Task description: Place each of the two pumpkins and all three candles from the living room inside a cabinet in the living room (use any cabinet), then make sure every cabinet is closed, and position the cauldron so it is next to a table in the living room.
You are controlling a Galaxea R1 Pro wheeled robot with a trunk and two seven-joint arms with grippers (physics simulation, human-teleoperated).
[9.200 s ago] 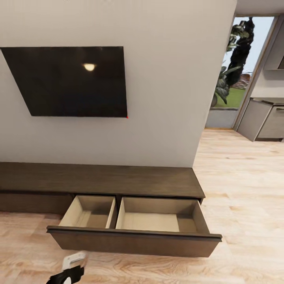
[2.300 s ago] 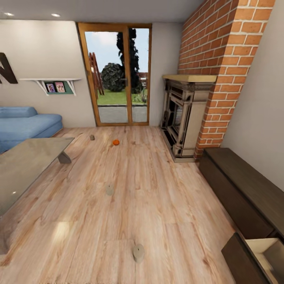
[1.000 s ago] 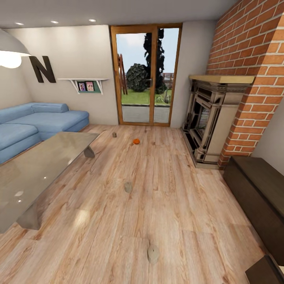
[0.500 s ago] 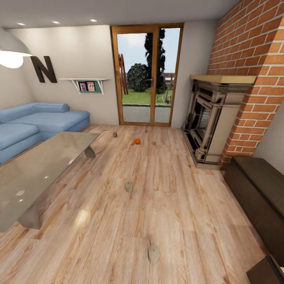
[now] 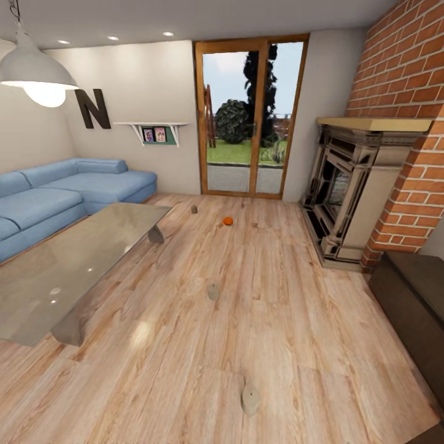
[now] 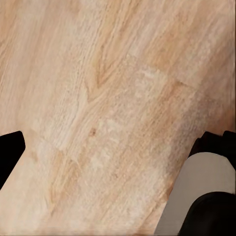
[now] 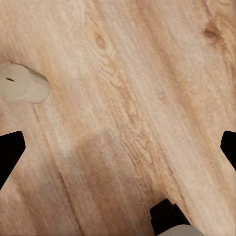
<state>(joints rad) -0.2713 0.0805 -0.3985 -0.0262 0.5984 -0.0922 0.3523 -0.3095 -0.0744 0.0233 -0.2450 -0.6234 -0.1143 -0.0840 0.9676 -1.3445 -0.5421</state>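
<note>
Wooden floor (image 5: pixel 296 320) of pale planks lay under both hands. The left hand (image 6: pixel 118 147) hung over bare boards; its two dark fingertips (image 6: pixel 10 150) stood far apart at the opposite edges of the left wrist view, with nothing between them. The right hand (image 7: pixel 118 147) was spread the same way, holding nothing, and the nearest candle (image 7: pixel 22 83), a stubby whitish cylinder, stood upright on the floor near one of its fingertips and not between them.

From the head view, this nearest candle (image 5: pixel 250 398) stood close to the robot. A second candle (image 5: pixel 213 291) stood farther ahead on the floor, and a third candle (image 5: pixel 195 209) was far off, near the far corner of the glossy grey worktop (image 5: pixel 74 265). One orange pumpkin (image 5: pixel 227 220) sat on the floor just beside that far candle, before the glass door (image 5: pixel 250 117). The dark brown cabinet (image 5: pixel 413 296) ran along the right wall, nearer than the brick fireplace (image 5: pixel 351 191). A blue sofa (image 5: pixel 61 194) stood behind the worktop.
</note>
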